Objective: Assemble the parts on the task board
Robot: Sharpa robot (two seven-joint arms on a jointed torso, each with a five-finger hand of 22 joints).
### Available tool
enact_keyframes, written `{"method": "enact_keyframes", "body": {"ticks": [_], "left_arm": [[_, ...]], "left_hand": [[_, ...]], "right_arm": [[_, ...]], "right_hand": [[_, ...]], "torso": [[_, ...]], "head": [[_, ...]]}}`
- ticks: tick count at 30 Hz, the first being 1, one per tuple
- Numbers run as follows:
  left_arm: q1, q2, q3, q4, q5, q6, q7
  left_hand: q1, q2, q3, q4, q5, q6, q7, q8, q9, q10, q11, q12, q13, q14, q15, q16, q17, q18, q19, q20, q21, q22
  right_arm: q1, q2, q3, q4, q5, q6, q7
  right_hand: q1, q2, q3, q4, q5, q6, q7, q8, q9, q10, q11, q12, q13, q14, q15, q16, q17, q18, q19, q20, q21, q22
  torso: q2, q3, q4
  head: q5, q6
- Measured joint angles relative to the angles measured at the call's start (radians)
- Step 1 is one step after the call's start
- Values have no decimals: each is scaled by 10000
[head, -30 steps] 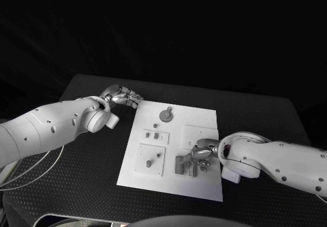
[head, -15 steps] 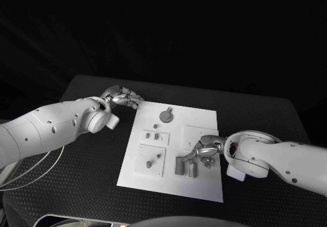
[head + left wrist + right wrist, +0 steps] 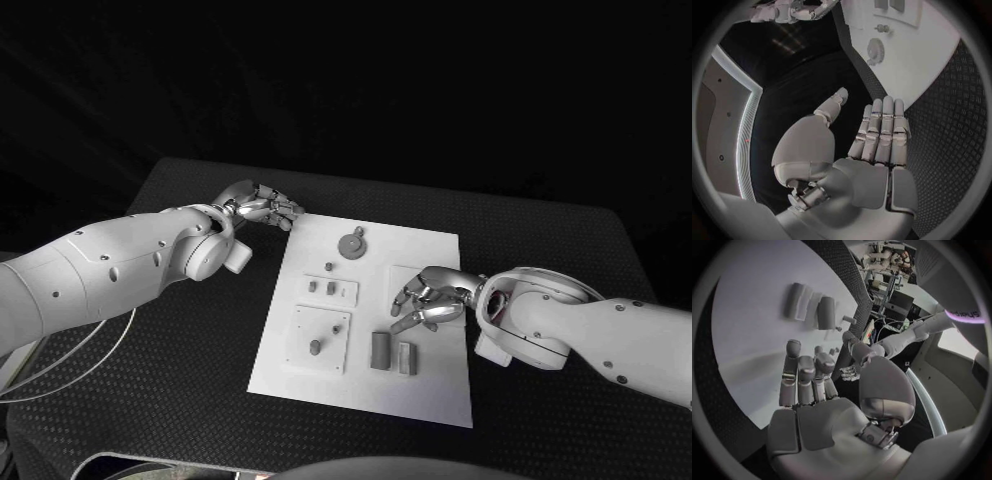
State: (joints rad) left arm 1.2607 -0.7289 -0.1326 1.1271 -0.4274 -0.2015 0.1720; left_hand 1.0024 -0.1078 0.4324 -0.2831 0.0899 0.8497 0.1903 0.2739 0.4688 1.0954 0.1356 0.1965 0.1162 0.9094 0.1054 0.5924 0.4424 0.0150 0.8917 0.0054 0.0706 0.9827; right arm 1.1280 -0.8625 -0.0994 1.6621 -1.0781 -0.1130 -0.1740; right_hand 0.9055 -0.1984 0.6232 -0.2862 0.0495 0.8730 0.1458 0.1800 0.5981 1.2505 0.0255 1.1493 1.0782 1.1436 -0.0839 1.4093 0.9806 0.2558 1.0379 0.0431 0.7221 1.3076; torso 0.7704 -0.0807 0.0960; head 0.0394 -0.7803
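We see a flat white task board (image 3: 433, 250) in the middle of the black table (image 3: 548, 240). Small grey parts sit on it: a round toothed gear (image 3: 352, 241) at the far end, and two short grey blocks (image 3: 392, 353) standing side by side at the near end. Our right hand (image 3: 426, 298) hovers over the board, just beyond the two blocks. Its fingers (image 3: 795, 375) are partly curled and unevenly spread, and it holds nothing. Our left hand (image 3: 257, 206) rests by the far left corner of the board. Its fingers (image 3: 879, 130) are straight and pressed side by side, with the thumb apart, and it holds nothing too.
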Motion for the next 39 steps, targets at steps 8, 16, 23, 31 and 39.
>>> {"method": "enact_keyframes", "body": {"ticks": [8, 16, 23, 31, 39], "left_arm": [[0, 0, -1, 0, 0, 23, -16], [0, 0, -1, -11, 0, 48, -34], [0, 0, -3, -14, -1, 71, -59], [0, 7, -3, -15, -1, 97, -79], [-1, 5, -5, -26, -1, 116, -97]], "left_hand": [[0, 0, -11, 11, 0, 4, 4, 0, -9, 0, 0, 0, -1, 0, 0, -41, 10, 0, 0, 0, 0, 1], [-40, 40, -11, 11, 0, 4, 4, 0, -9, 0, 0, 0, -1, 0, 0, -41, 27, 0, 0, 0, 0, -10], [-78, 78, -37, 37, -41, 4, 4, 0, -19, 0, 0, 0, -2, 0, 0, -41, 50, 1, 0, 0, 0, -9], [-131, 131, -64, 64, -40, -66, 5, 0, -37, -38, 37, 0, -2, 0, 0, -79, 76, 0, -36, 36, 0, -20], [-186, 186, -75, 76, -40, -66, 5, 0, -48, -38, 37, 0, -2, 0, 0, -119, 108, 0, -36, 36, 0, -30]], "right_arm": [[-78, 220, -34, -199, -1042, -210, 831], [-192, 325, -63, -244, -1363, -215, 1166], [-206, 337, -66, -220, -1479, 55, 1328], [-326, 576, -143, -478, -1675, 296, 1374], [-422, 769, -128, -722, -1994, 253, 1405]], "right_hand": [[604, 240, -370, -5, 0, -41, 40, 0, -106, -55, 54, 39, -43, -92, 92, 110, -41, -2, -109, 109, 110, 0], [833, 1004, -572, -12, 0, 651, -141, 300, -106, -51, -31, 126, -93, -134, 53, 176, -90, -11, -142, 142, 156, 0], [525, 1464, -742, 89, 0, 966, -301, 410, -158, -66, -153, 126, -132, -200, -89, 217, -154, -5, -179, 179, 156, 0], [384, 1924, -769, 116, 0, 966, -303, 410, -234, -65, -153, 126, -146, -200, -90, 274, -191, -4, -179, 179, 156, 0], [409, 1948, -808, 76, 0, 958, -310, 387, -274, -65, -153, 126, -154, -201, -89, 293, -203, -3, -179, 178, 156, 0]], "torso": [[4, 2, 8], [0, 5, 9], [-1, -2, -2], [-4, -8, 4], [-12, -8, 7]], "head": [[11, -31], [36, -61], [51, -84], [34, -107], [23, -121]]}}
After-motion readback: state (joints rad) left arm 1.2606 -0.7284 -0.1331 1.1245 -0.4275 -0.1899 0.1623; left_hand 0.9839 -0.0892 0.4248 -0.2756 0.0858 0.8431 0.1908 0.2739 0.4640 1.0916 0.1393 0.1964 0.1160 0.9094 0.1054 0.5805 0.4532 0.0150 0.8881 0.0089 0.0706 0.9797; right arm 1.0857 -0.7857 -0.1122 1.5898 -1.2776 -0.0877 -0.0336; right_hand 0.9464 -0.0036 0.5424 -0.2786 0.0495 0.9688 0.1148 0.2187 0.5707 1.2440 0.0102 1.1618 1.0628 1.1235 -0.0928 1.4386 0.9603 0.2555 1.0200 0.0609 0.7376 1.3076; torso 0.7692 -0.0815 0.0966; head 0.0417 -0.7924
